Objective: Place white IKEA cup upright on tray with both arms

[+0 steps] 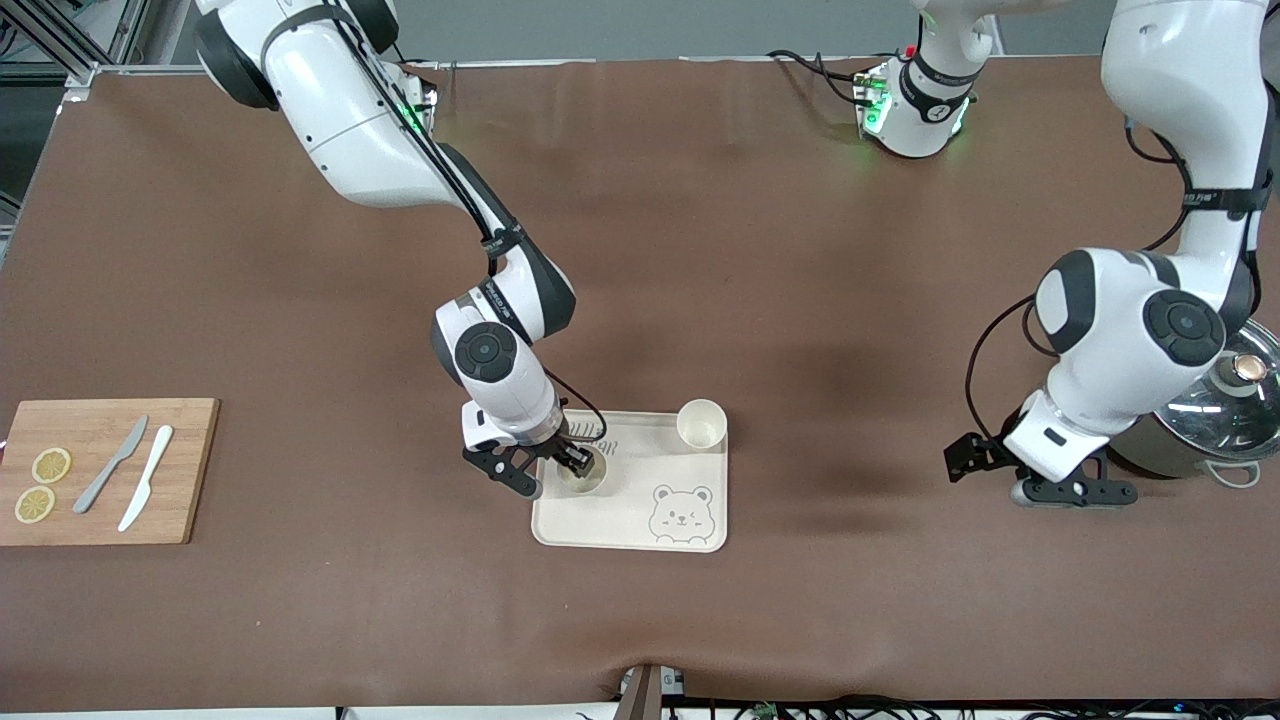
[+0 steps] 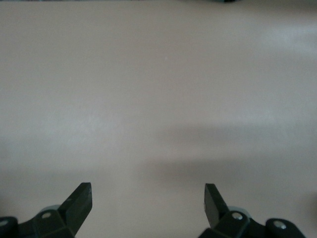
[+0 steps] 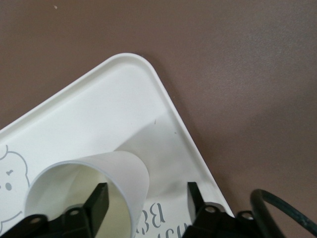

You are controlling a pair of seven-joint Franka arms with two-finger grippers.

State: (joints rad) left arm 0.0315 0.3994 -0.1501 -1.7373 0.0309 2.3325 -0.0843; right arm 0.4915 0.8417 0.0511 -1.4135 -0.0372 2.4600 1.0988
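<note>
The cream bear tray [image 1: 620,525] lies on the brown table. A white cup [image 1: 586,474] stands upright on it, mouth up, at the tray's right-arm end. My right gripper [image 1: 570,462] is down at this cup. In the right wrist view the right gripper [image 3: 146,191] is open, with one finger inside the cup [image 3: 119,173] and the other outside, clear of its wall, over the tray [image 3: 114,99]. My left gripper [image 1: 1010,478] is moving high over bare table at the left arm's end. It is open and empty in the left wrist view [image 2: 148,191].
A second white cup [image 1: 701,423] stands upright on the tray's corner. A wooden cutting board [image 1: 100,425] with two knives and lemon slices lies at the right arm's end. A steel pot with a glass lid [image 1: 1215,415] stands beside the left gripper.
</note>
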